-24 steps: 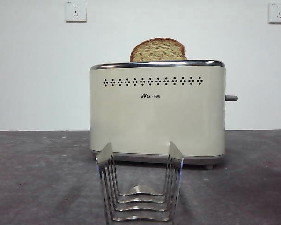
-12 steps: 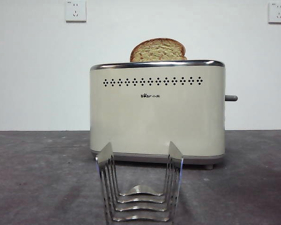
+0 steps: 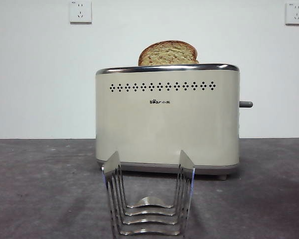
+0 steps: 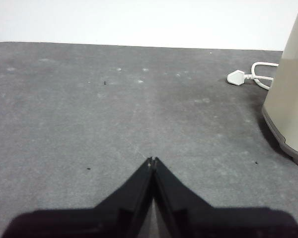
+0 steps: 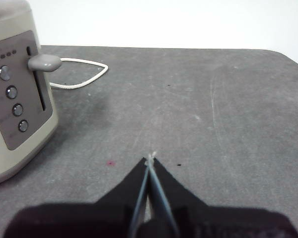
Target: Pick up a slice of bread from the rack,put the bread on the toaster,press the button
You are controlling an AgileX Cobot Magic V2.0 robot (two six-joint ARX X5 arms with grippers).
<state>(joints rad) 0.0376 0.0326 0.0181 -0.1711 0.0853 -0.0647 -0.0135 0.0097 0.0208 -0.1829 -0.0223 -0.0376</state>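
The cream toaster (image 3: pixel 167 119) stands mid-table, and the slice of bread (image 3: pixel 168 53) sticks up out of its top slot. The grey lever button (image 3: pixel 246 104) juts from its right narrow side; it also shows in the right wrist view (image 5: pixel 44 62), high in its slot. The steel rack (image 3: pixel 148 199) stands empty in front of the toaster. My left gripper (image 4: pixel 152 161) is shut and empty over bare table, apart from the toaster's end (image 4: pixel 290 99). My right gripper (image 5: pixel 150 159) is shut and empty, apart from the toaster's control side (image 5: pixel 15 99).
A white plug (image 4: pixel 237 77) and its cord (image 5: pixel 84 74) lie on the grey table behind the toaster. Two white wall sockets (image 3: pixel 80 11) (image 3: pixel 295 13) are on the back wall. Neither arm shows in the front view.
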